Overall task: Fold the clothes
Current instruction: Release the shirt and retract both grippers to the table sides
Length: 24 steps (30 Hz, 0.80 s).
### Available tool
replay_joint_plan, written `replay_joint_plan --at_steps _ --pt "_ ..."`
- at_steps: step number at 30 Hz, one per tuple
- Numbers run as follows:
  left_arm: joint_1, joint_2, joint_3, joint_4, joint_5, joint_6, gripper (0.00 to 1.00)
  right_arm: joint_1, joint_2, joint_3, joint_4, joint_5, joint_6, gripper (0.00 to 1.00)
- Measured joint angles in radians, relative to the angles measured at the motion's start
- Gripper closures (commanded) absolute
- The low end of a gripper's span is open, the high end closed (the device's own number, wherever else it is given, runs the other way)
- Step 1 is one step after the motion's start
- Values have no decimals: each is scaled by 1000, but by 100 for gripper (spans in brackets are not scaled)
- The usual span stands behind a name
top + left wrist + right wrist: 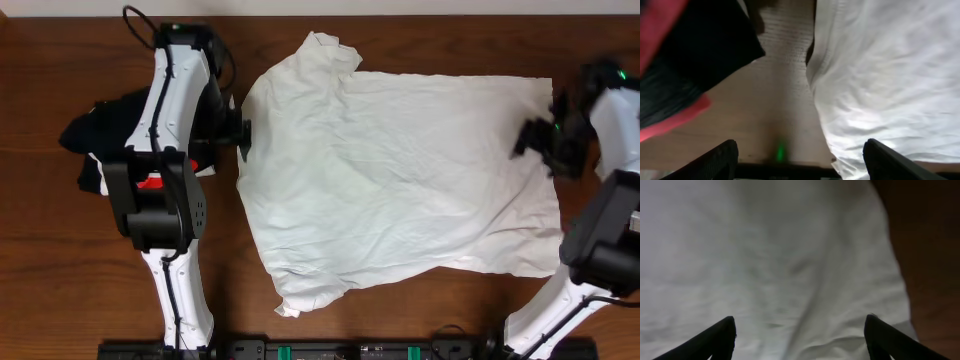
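The white shirt (400, 170) lies spread flat, centred on the table (60, 270). Your left gripper (243, 140) at its left edge and right gripper (528, 140) at its right edge both gape empty. Grab too shallow and the fabric could slip, skewing the fold.
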Motion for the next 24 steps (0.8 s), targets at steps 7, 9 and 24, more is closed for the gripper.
replay_joint_plan --at_steps 7,9,24 --pt "0 0 -119 101 5 -2 18 -134 0 -136 64 10 13 28" --pt "0 1 -126 112 5 -2 18 -149 0 -176 100 3 16 30" --pt "0 1 -127 119 5 -2 18 -187 -47 -337 187 100 134 85"
